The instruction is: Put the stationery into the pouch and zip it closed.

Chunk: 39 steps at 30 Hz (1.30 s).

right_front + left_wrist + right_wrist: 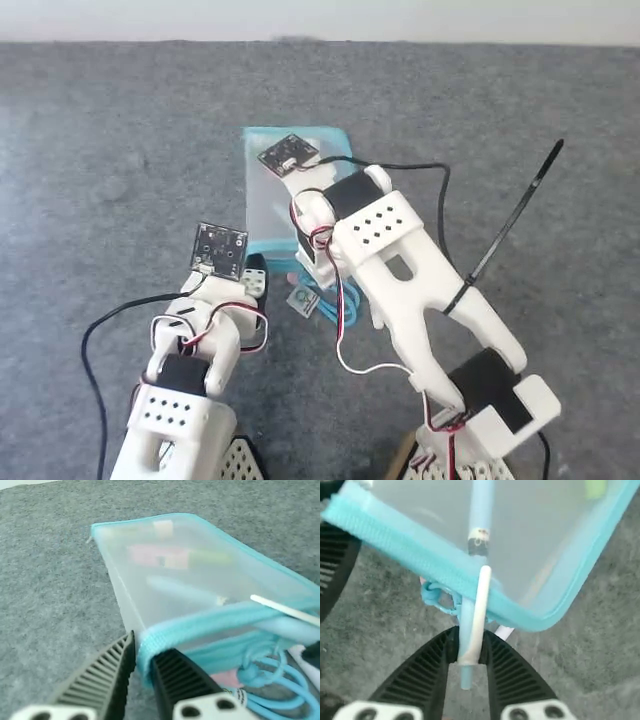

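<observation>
Right end effector [469, 652] clamped on the pen [472, 630], left end effector [142, 665] pinching the pouch [200, 580] rim.
Pen could catch on the zip [410, 550] just ahead and slip out.

The pouch [200, 590] is frosted clear with turquoise edging and a turquoise woven zip tape [405, 550]; a cord [270, 680] of the same pale blue loops beside it. Through its wall show pink, green and pale blue shapes. The pen [465, 672] is light blue with a white clip. The left tool [144, 652] and right tool [469, 635] have black ribbed fingers on white bodies. The bench [100, 150] is mottled grey
</observation>
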Available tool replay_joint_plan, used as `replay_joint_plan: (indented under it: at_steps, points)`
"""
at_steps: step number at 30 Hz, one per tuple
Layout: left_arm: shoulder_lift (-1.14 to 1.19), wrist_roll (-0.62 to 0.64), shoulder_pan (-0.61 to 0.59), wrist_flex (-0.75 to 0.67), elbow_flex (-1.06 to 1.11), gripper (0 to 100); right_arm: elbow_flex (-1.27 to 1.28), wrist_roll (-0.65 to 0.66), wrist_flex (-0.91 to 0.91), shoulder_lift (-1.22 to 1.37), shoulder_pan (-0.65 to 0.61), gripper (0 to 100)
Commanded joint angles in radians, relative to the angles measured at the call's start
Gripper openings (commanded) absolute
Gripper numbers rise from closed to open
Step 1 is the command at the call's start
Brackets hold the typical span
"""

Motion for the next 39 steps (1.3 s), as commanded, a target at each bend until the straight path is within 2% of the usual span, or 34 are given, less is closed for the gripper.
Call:
replay_joint_plan:
  at_steps: [1, 7, 20, 29, 34, 39]
  points:
    - [-0.018, 0.000, 0.002, -0.020, -0.018, 1, -0.055, 0.015, 0.070, -0.105, 0.004, 0.8]
    - [-0.018, 0.000, 0.002, -0.020, -0.019, 1, -0.055, 0.083, 0.154, -0.208, 0.004, 0.8]
    - [-0.018, 0.002, 0.002, -0.021, -0.019, 1, -0.052, 0.077, 0.236, -0.372, -0.002, 0.7]
    - [-0.014, 0.002, 0.002, -0.044, -0.018, 1, 0.064, 0.084, 0.165, -0.340, -0.213, 0.7]
    - [-0.014, 0.002, 0.002, -0.043, -0.018, 1, 0.072, 0.083, 0.125, -0.242, -0.179, 0.7]
    - [-0.014, 0.002, 0.002, -0.043, -0.018, 1, 0.052, 0.035, 0.128, -0.145, -0.021, 0.7]
